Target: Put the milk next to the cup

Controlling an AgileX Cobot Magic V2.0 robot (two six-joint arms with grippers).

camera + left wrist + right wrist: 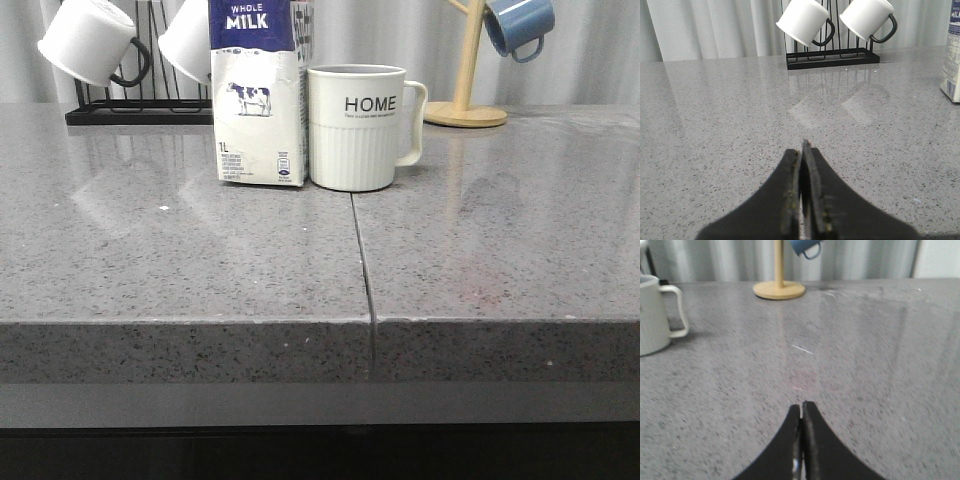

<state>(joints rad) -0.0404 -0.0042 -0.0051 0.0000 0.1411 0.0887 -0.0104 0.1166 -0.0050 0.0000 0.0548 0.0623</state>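
Grey speckled stone countertop [180, 270]: two slabs, seam running from near centre toward 6 o'clock in the front view.

Whole-milk carton [259, 95]: tall, white with dark blue top, cow picture, "1L" mark; upright on the countertop at about 11 o'clock of the front view; right edge just beside the mug, possibly touching, gap not discernible. Edge also visible in the left wrist view.

"HOME" mug [357, 127]: cream-white, ribbed lower half, handle toward 3 o'clock; upright, immediately at 3 o'clock of the carton.

Black wire mug rack [140, 108]: behind the carton at 10 o'clock, bearing two plain white mugs [90, 40] with black handles, tilted.

Wooden mug tree [464, 95]: round base at 1 o'clock, well apart from the "HOME" mug; blue mug [519, 25] hanging from a peg.

Left gripper [803, 150]: black, fingers pressed together, nothing between them, over bare countertop, well apart from the carton.

Right gripper [801, 410]: black, fingers likewise together and empty, over bare countertop, apart from the "HOME" mug.
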